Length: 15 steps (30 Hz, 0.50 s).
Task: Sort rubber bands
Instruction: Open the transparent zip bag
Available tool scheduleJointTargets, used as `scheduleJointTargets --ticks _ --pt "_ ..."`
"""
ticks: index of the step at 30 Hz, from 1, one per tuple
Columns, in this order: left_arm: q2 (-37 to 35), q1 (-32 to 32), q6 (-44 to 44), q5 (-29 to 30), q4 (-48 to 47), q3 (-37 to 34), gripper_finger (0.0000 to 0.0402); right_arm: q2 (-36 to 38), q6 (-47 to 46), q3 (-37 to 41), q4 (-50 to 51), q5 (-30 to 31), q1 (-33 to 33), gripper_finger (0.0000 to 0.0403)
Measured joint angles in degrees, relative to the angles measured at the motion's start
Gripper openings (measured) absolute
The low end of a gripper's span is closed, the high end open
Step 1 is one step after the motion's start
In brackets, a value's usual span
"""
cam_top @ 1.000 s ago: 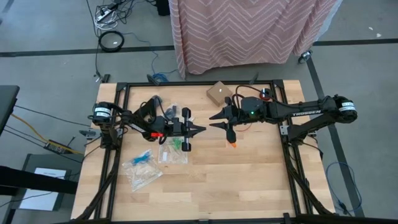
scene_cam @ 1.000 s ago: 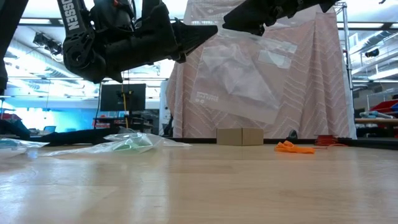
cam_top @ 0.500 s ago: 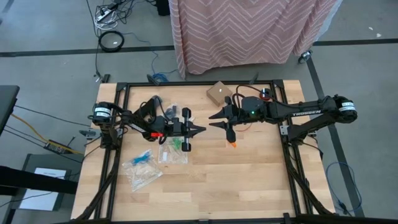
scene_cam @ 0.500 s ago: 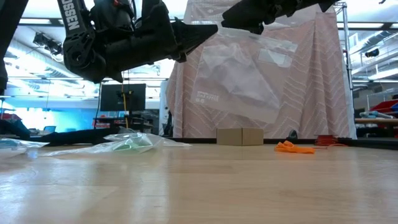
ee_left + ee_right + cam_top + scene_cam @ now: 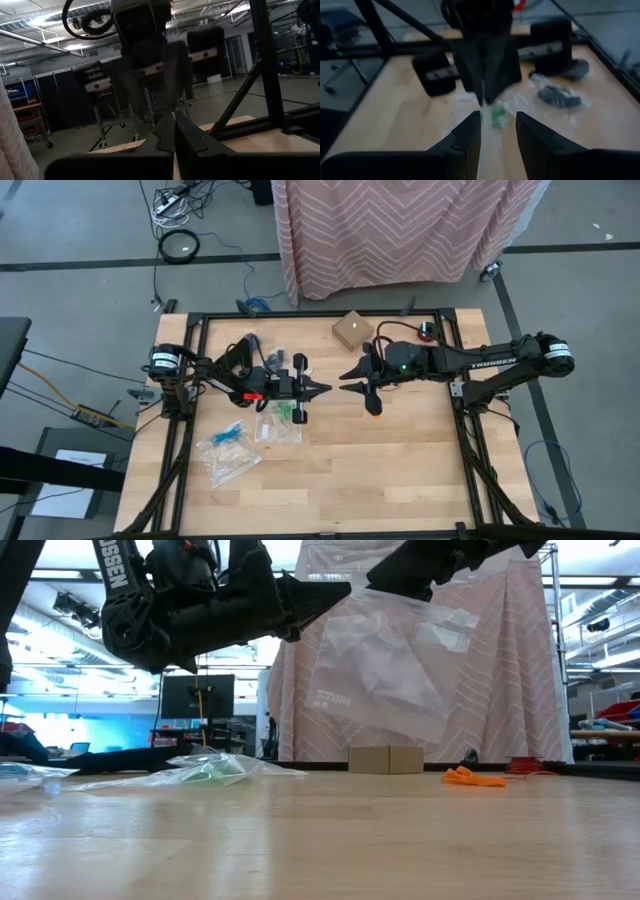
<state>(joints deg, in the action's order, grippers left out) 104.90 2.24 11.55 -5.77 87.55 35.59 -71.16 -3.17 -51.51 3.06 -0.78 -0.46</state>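
Your left gripper is closed, pinching the top edge of a clear plastic zip bag that hangs in the air over mid-table. Your right gripper faces it tip to tip, just beside it. Its fingers stand part-way apart with the bag's edge running up between them. Can't tell if they actually touch the film.

Key relation: the loose orange rubber bands lie in a small pile on the wood, right under the right gripper and a little toward the table's front edge. The right arm is clearly nearer, while the left is busy with the bag. The pile has no real long axis, just a low flat clump, so you'd likely need a straight-down pinch. The bag mouth sits just left of the pile. That's a short carry, if the mouth is open, which isn't visible.

Further left on the wooden table:
- a flat clear bag with green rubber bands, under the left gripper
- another clear bag with blue rubber bands, nearer the front-left

A small tan cardboard box sits at the far edge, well apart from the pile.

Beyond the table are a pink cloth with a white zigzag pattern, grey floor and cables.
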Motion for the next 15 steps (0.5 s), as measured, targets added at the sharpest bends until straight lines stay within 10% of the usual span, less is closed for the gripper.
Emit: scheduleJointTargets --ticks 15 --pt "0.0 -0.1 0.1 -0.1 -0.2 0.0 0.0006 0.2 1.8 0.0 4.9 6.6 2.4 0.0112"
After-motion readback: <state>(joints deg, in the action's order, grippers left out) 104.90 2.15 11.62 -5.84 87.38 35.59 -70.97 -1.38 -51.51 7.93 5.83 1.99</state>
